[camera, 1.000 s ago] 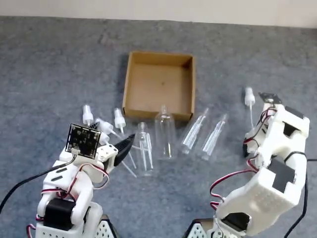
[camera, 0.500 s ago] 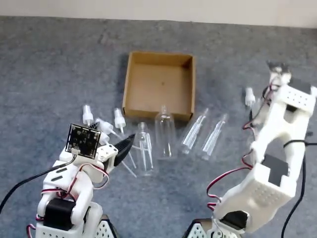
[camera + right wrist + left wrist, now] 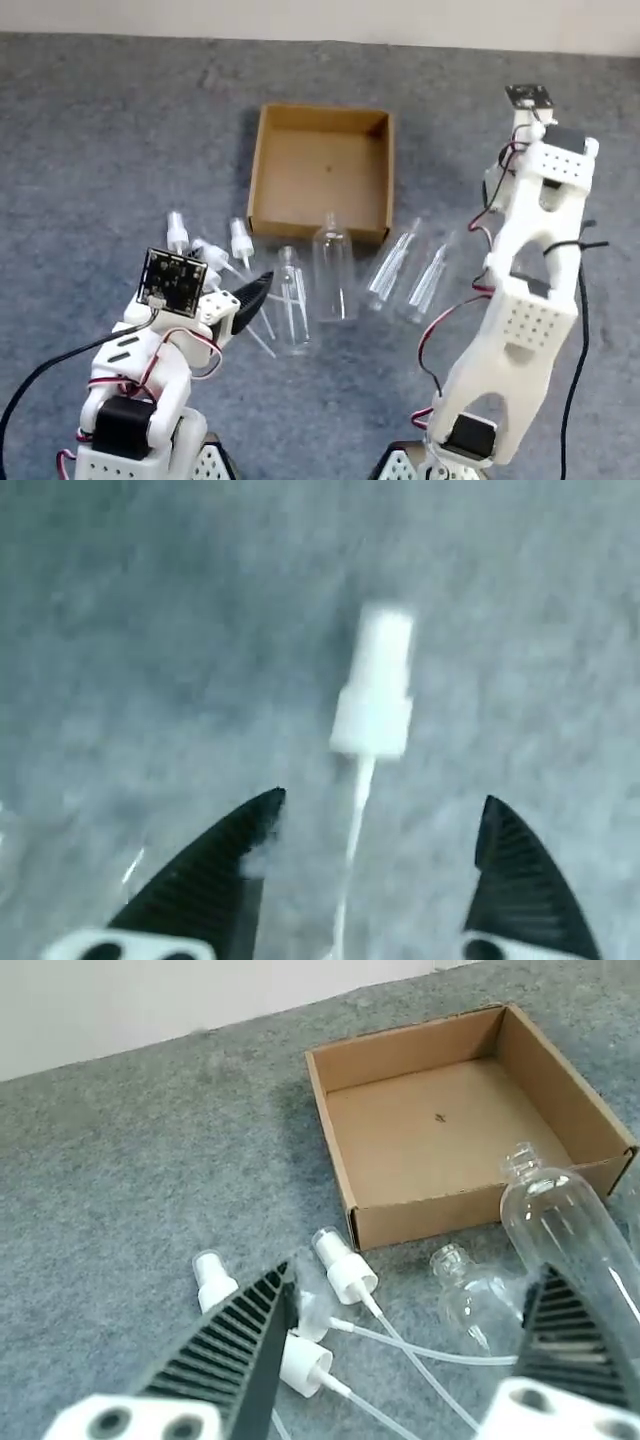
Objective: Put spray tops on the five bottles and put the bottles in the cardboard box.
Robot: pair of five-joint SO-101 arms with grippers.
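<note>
We see the right arm (image 3: 530, 290) stretched farther forward than a second ago, the right gripper (image 3: 382, 800) spread wide above a lone spray top (image 3: 375, 695). The cardboard box (image 3: 262, 170) sits mid-table, clear bottles (image 3: 333, 265) lying just before it. The left gripper (image 3: 415, 1275), fingers apart, hovers over several spray tops (image 3: 340, 1265).

Clear bottles (image 3: 333, 270) lie just in front of the cardboard box (image 3: 300, 224), with spray tops (image 3: 238, 241) clustered near the left arm (image 3: 150, 385).
</note>
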